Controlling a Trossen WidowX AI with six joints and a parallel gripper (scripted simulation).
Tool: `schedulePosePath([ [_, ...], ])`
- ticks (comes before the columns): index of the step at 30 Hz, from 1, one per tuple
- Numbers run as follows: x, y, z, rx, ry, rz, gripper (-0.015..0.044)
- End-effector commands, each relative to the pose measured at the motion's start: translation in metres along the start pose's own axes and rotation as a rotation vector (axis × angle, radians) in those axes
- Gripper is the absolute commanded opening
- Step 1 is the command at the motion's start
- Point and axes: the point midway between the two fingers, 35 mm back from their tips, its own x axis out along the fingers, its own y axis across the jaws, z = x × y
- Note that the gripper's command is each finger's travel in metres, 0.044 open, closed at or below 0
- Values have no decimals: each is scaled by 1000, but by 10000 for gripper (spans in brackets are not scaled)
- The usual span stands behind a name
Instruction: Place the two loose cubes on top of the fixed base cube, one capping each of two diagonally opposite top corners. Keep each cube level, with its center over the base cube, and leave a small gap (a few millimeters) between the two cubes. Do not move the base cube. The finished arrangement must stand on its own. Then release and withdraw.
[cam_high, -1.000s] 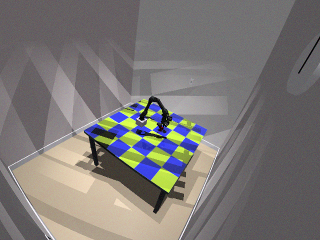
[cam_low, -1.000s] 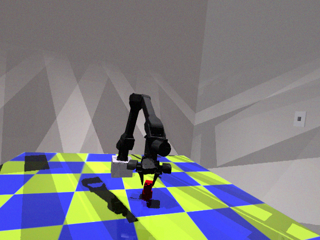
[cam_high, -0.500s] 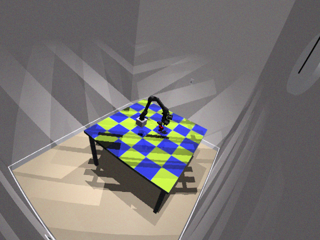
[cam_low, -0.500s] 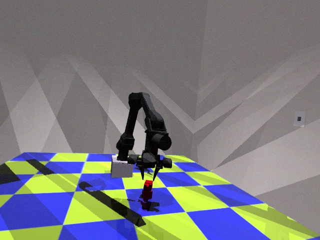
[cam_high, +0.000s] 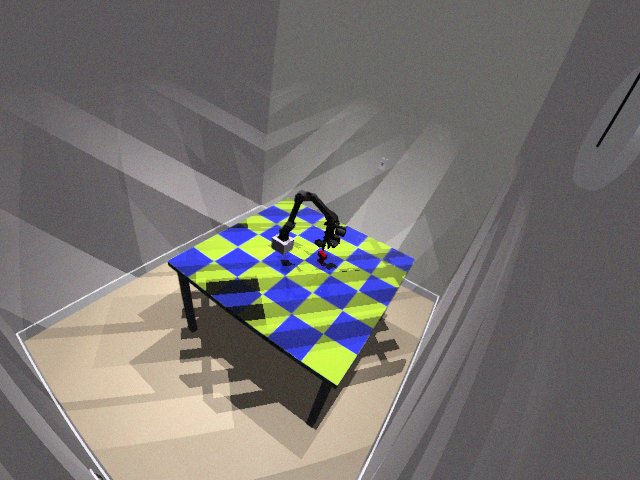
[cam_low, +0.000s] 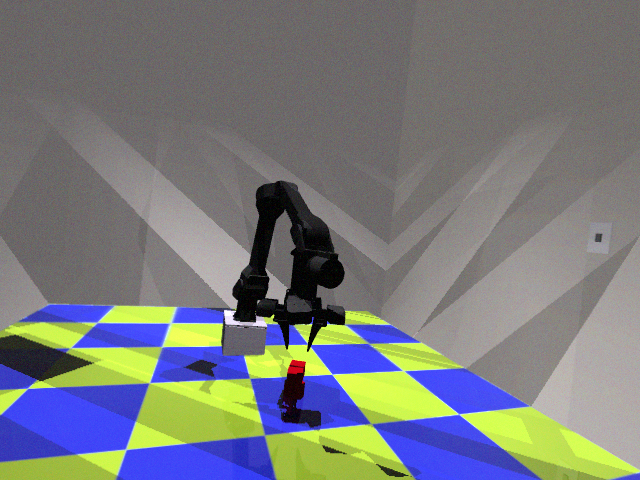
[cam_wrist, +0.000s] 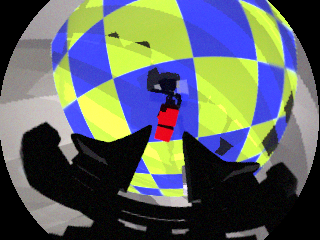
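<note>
We're looking at the gripper (cam_low: 298, 341) hanging above the checkered table (cam_low: 439, 392), fingers pointing straight down, and its jaws stand apart with nothing between them. Through the exterior view we see the two dark fingertips (cam_low: 312, 341) tapering to points, clear air under them.

Just below those tips, and a touch toward the camera, stands the red stack (cam_low: 295, 381). We can make out a bright red top face and a darker red body beneath it, taller than it is wide, so it reads as two red cubes one on the other, though we can't tell where one ends and the other begins. It rests on a blue tile, apart from the gripper, with its dark shadow pooling at its foot.

From the wrist view we see the red stack (cam_wrist: 167, 122) framed between the two black fingers, lying ahead of them and not touched by either.

Now the arm's grey mount: it sits to the left of the red stack in the exterior view and farther back, well apart from it, with the arm's base column planted on top of it. From the top view we see the grey mount near the far part of the table (cam_high: 330, 356), and the red stack (cam_high: 322, 255) just to its right.
</note>
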Motion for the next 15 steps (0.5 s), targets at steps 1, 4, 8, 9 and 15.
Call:
schedulePosePath([
  [1,-6,0,1,-4,-3,2,205],
  [4,-6,0,1,-3,-3,2,231],
  [8,-11,0,0,0,-2,1,336],
  [9,-12,0,0,0,-2,1,362],
  [15,-16,0,0,0,-2,1,400],
])
